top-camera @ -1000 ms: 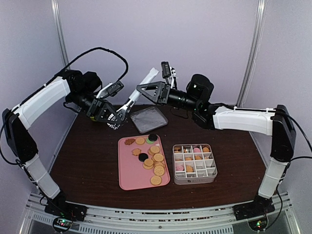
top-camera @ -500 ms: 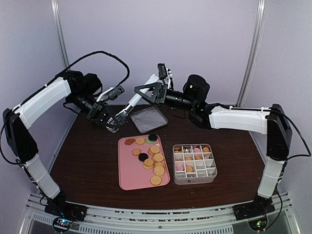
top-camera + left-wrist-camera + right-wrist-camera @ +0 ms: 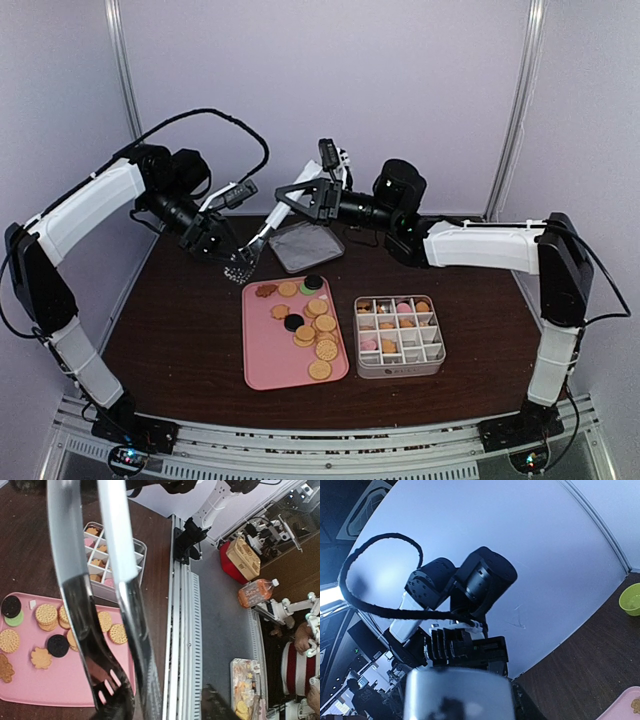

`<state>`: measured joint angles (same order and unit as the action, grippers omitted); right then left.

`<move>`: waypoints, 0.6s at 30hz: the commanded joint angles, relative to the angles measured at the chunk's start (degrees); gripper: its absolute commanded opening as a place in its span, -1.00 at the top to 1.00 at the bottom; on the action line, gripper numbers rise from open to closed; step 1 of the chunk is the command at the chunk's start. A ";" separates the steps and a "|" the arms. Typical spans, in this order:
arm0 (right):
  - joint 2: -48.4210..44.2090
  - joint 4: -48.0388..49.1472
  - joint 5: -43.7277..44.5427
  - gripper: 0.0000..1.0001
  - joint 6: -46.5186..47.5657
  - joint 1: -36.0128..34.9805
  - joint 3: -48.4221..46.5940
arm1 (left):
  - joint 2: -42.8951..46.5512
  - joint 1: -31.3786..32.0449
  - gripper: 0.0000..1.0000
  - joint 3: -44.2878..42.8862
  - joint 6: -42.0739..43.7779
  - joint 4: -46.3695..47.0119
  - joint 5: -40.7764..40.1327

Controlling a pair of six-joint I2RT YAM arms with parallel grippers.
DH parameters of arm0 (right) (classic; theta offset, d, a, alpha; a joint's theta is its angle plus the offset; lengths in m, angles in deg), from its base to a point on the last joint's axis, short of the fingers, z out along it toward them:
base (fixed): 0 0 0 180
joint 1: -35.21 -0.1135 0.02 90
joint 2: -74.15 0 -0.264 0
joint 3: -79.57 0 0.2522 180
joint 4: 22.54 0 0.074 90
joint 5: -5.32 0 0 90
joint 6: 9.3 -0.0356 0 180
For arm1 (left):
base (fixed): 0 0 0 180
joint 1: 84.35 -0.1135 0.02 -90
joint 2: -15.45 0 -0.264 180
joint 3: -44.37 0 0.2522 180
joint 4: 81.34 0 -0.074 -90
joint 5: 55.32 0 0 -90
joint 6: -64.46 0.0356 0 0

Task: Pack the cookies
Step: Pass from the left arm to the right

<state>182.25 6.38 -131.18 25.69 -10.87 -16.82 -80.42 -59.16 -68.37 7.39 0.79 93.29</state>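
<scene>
The cookies [image 3: 310, 325] lie loose on a pink tray [image 3: 265, 360]; most are round and golden, with a few black, brown and green. More fill some cells of the divided tin [image 3: 440, 345]. Metal tongs [image 3: 272, 222] slant from high at the back down to the tray's far left corner. My right gripper [image 3: 322, 186] is shut on their upper end, a blurred grey block [image 3: 457, 695] in its wrist view. My left gripper [image 3: 222, 248] is open beside the lower blades [image 3: 82, 615], which hang over the cookies [image 3: 46, 614]. Its own fingers are hidden there.
A grey tin lid [image 3: 305, 245] lies behind the pink tray. The divided tin [image 3: 137, 555] stands right of the tray [image 3: 65, 685]. A green bowl [image 3: 632, 599] sits on the dark table in the right wrist view. Both arms cross above the table's back half.
My left gripper has opened its jaws off the tongs. My right gripper has closed on the handle. The tongs' head has dropped toward the tray corner.
</scene>
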 commanded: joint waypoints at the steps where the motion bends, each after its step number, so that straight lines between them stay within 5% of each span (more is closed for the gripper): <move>1: -2.61 -0.32 -2.30 0.38 1.91 -0.33 0.78 | 1.09 -0.47 -0.39 -1.30 -1.56 4.22 -6.15; 5: -5.66 -12.44 2.67 0.38 11.52 -0.43 1.05 | 2.58 -1.95 -0.94 -1.87 -3.54 5.96 -12.71; 13: -7.27 -34.29 24.24 0.40 32.04 -3.89 -1.08 | 6.43 -10.97 -0.96 -2.43 -11.05 13.40 -39.07; 18: -4.12 -36.93 36.55 0.40 38.22 -7.36 -2.99 | 12.77 -19.69 -0.96 4.83 -15.89 23.92 -59.51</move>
<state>176.48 -25.88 -107.88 55.40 -15.81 -16.88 -73.43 -73.89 -68.44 -3.45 14.23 53.62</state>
